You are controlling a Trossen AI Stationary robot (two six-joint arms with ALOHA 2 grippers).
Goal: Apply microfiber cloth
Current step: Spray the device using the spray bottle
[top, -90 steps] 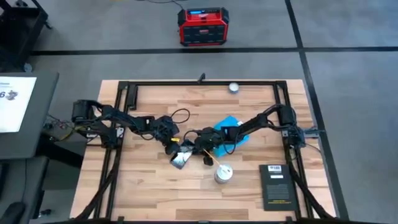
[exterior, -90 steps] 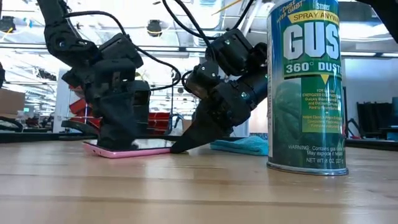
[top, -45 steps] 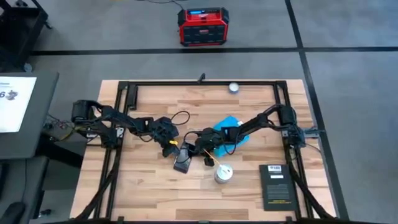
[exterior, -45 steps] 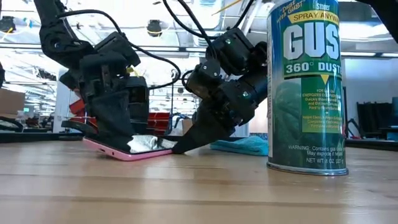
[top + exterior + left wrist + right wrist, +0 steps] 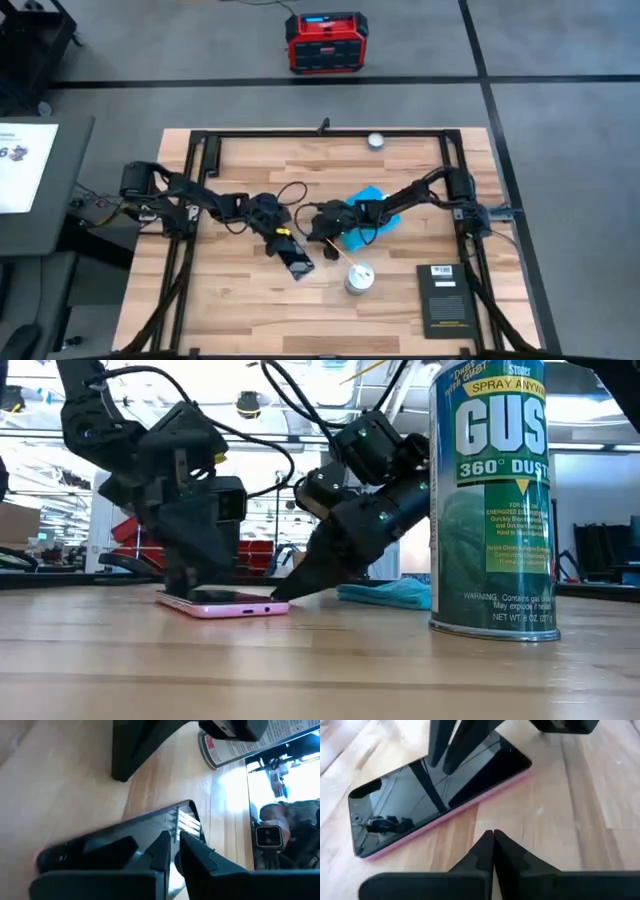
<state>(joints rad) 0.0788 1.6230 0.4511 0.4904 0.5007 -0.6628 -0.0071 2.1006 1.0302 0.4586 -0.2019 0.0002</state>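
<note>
Nearest us on the wooden counter: tall green duster spray can. Behind it, the pink-backed black-screened phone now lies flat; half a second ago its edge was tilted up. Left end effector slightly open, tips on the screen. Right end effector clenched, just beside the phone. Bright blue microfiber cloth lies farther back under the right arm, untouched.

Bright blue microfiber cloth, pink-edged black phone, green-labelled spray can, pale wood table.
</note>
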